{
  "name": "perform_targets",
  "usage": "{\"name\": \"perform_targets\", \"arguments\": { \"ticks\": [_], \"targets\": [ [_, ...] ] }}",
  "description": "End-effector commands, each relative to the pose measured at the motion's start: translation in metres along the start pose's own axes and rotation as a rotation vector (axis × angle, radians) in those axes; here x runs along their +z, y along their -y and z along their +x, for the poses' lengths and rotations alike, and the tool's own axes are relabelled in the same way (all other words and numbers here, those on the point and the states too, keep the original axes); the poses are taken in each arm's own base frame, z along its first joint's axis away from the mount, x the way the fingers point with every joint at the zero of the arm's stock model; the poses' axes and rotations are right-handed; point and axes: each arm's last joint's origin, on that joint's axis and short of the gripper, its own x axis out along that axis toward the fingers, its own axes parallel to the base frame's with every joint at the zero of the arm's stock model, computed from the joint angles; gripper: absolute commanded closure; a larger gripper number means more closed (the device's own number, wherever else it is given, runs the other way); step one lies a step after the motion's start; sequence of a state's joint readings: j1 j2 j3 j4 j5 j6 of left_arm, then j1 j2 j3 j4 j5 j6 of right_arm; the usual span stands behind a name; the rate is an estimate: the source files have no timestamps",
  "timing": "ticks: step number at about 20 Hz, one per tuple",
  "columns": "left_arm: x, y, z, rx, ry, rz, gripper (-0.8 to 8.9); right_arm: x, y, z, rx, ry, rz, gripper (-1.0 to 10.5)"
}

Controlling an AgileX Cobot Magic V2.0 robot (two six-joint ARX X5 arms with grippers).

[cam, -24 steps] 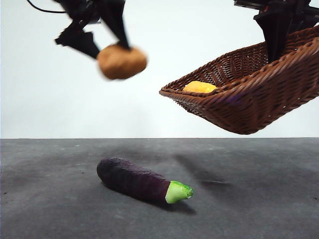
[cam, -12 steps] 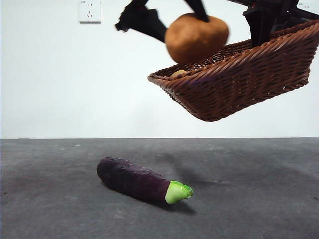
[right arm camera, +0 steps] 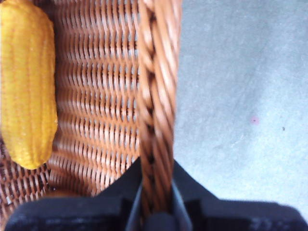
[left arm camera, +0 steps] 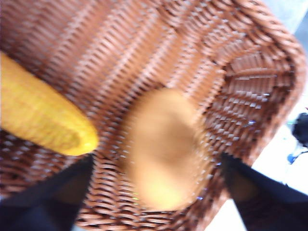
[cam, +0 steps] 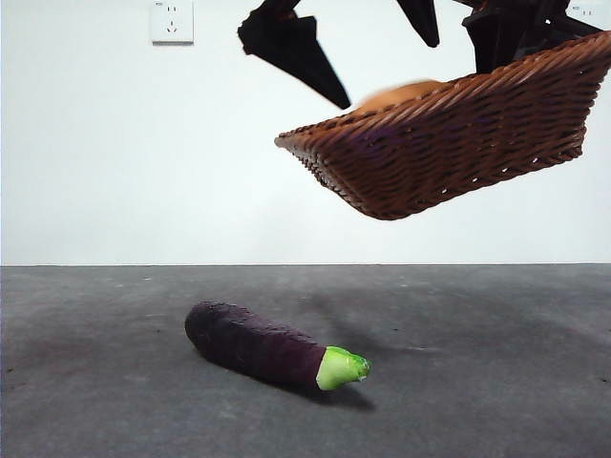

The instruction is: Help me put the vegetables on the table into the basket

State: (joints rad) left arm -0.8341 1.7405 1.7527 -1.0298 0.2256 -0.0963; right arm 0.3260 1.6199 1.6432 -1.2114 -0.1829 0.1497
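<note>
The wicker basket [cam: 449, 143] hangs tilted above the table [cam: 496, 363], my right gripper [cam: 506, 38] shut on its braided rim [right arm camera: 156, 96]. In the right wrist view that gripper [right arm camera: 156, 207] pinches the rim, with the yellow corn [right arm camera: 26, 86] lying inside. My left gripper [cam: 368, 52] hovers open over the basket. The orange-brown potato [left arm camera: 166, 149], blurred, is loose in the basket [left arm camera: 240, 72] between the spread jaws of the left gripper [left arm camera: 156, 161], beside the corn [left arm camera: 43, 110]. Only its top [cam: 396, 93] shows over the rim in the front view. The purple eggplant [cam: 267, 345] lies on the table.
A white wall with a power outlet [cam: 172, 21] stands behind the table. Bare grey table surface [right arm camera: 240, 96] lies beside and under the raised basket.
The left gripper carried the potato rightward over the basket, then opened; the potato has dropped inside. The basket shifted slightly left and higher. The eggplant has not moved.
</note>
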Motion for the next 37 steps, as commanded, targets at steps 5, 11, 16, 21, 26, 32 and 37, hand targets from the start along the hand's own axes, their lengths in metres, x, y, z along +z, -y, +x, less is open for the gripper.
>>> {"name": "perform_targets", "arguments": {
  "ticks": [5, 11, 16, 21, 26, 32, 37],
  "targets": [
    [-0.017, -0.018, -0.079, 0.237, 0.024, -0.094, 1.85, 0.0, 0.012, -0.003, -0.019, 0.004, 0.033, 9.5],
    [-0.026, -0.056, -0.092, 0.432, 0.056, -0.486, 1.86, 0.0, 0.038, -0.008, -0.101, 0.001, 0.07, 9.5],
    [-0.036, -0.069, -0.07, 0.474, 0.033, -0.869, 1.87, -0.003, 0.062, -0.014, -0.132, -0.009, 0.129, 9.5],
    [-0.059, -0.075, -0.026, 0.523, -0.052, -1.052, 1.88, -0.005, 0.075, -0.018, -0.141, -0.024, 0.151, 9.5],
    [-0.067, -0.068, 0.017, 0.446, 0.016, -1.126, 1.88, -0.005, 0.076, -0.018, -0.138, -0.022, 0.147, 9.5],
    [-0.07, -0.073, 0.054, 0.504, -0.043, -1.176, 1.88, -0.008, 0.075, -0.018, -0.126, -0.055, 0.123, 9.5],
    [-0.075, -0.082, 0.093, 0.532, -0.143, -1.188, 1.88, -0.008, 0.075, -0.018, -0.125, -0.057, 0.122, 9.5]
  ]
}}
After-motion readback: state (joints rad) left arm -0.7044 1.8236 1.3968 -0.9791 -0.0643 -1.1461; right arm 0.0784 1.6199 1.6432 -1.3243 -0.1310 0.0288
